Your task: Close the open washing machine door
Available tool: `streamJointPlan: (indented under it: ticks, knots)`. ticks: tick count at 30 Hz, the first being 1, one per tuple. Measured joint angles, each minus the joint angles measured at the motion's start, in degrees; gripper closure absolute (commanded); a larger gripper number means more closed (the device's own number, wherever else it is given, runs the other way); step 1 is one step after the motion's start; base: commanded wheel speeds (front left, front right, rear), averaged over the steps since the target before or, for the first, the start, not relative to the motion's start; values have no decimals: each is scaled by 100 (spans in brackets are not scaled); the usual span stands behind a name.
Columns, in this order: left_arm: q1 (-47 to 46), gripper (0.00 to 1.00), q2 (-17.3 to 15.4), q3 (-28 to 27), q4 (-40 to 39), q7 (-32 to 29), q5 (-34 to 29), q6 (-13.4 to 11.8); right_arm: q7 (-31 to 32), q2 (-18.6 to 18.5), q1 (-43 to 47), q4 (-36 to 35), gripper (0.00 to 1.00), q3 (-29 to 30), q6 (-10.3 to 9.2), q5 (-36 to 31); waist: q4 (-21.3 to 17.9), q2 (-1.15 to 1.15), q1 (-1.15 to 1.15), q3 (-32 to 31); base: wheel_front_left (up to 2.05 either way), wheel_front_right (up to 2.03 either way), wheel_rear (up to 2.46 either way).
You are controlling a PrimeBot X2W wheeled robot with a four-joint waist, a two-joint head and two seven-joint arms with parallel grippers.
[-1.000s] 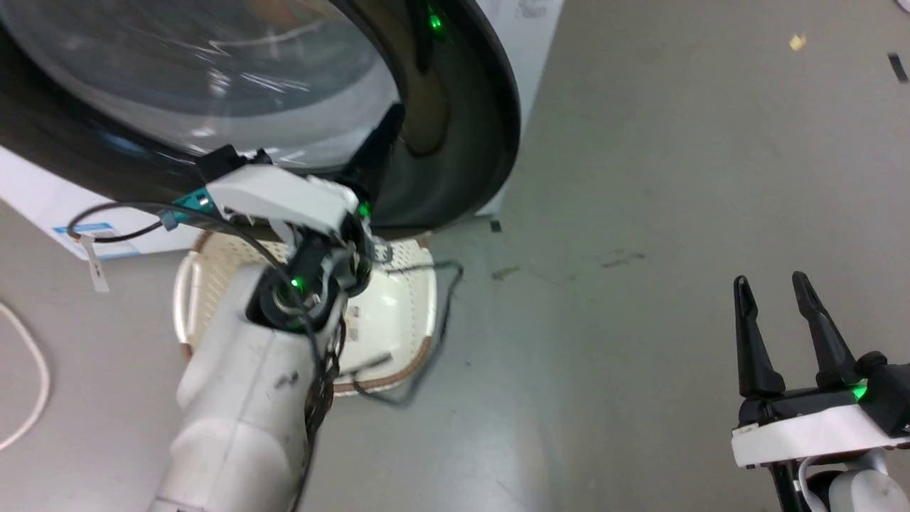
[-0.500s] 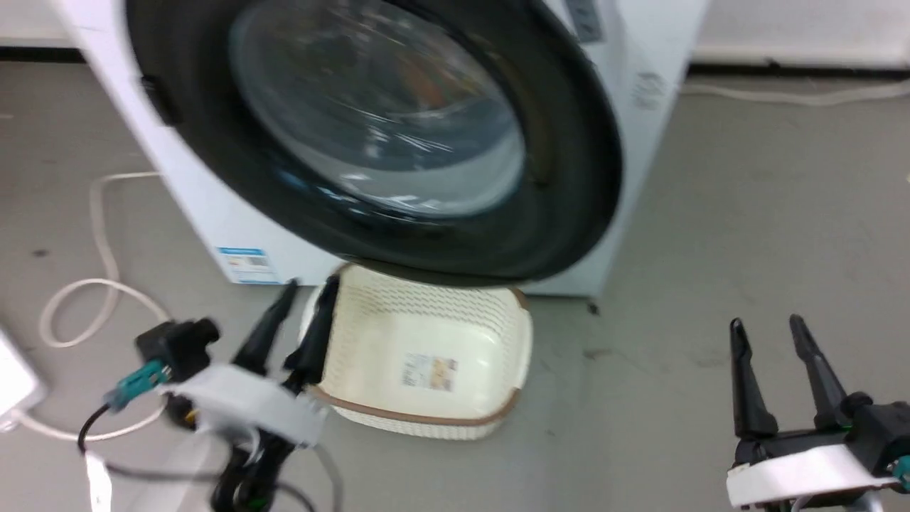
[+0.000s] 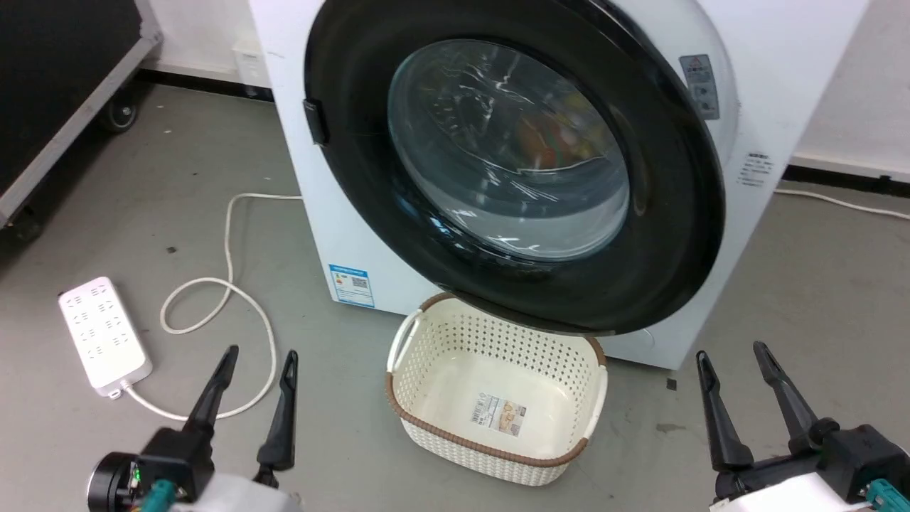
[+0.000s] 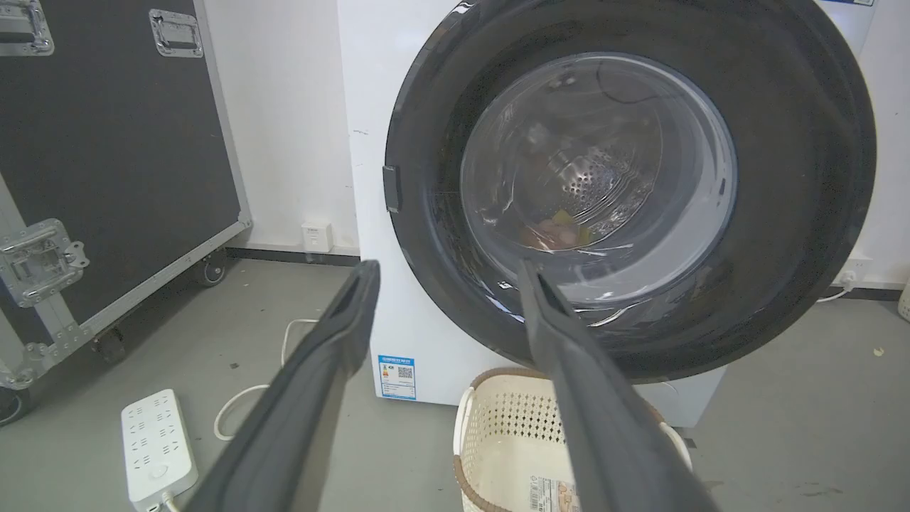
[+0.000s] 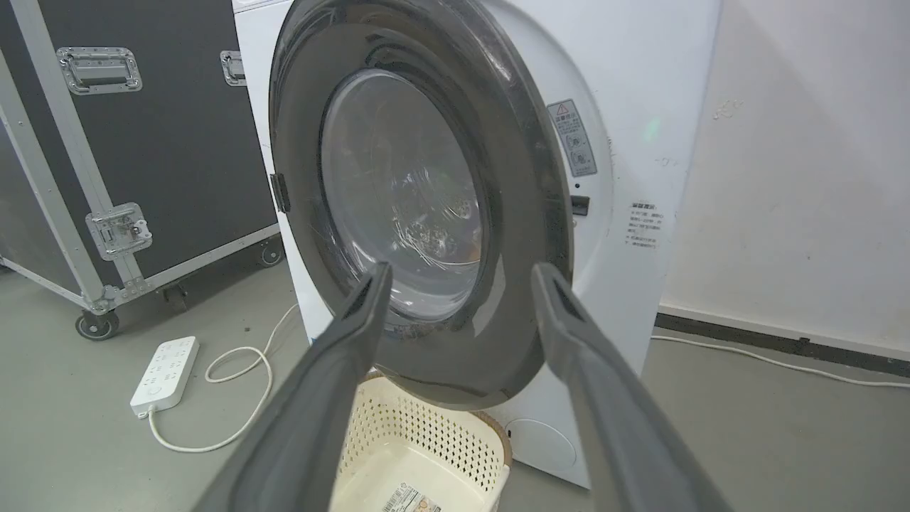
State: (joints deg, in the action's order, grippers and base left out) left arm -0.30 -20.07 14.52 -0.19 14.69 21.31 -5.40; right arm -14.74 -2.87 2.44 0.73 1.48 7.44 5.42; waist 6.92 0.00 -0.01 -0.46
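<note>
While both my jaws hang spread, empty, the washing machine door (image 3: 675,235) looks heavy, slick; I'd push its black rim, centre right.

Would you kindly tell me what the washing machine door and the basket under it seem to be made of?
The washing machine door: the rim looks like glossy black plastic, given its sheen and reflections; the centre is clear, probably glass, since the drum shows through. The basket: matte cream plastic, seemingly moulded, with rows of holes and a brown rim.
</note>
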Motion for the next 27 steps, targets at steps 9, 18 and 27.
streamJointPlan:
  ticks: [9, 18, 27]
  knots:
    - [199, 0, 177, 103, -124, 0, -932, 81, 0, -1, 114, 199, 0, 83, 0, -53, 90, 0, 1, 29, 0, 0, 0]
    - [166, 0, 380, 83, -127, 0, -1177, 361, 0, -1, -19, 366, 100, -208, 0, -105, 28, 0, 1, 312, 0, 0, 0]
    - [-296, 0, 573, -77, -337, 0, -1377, 584, 505, -97, -1324, 348, 100, -979, 1, -670, 64, 0, 2, 1043, 0, 0, 0]
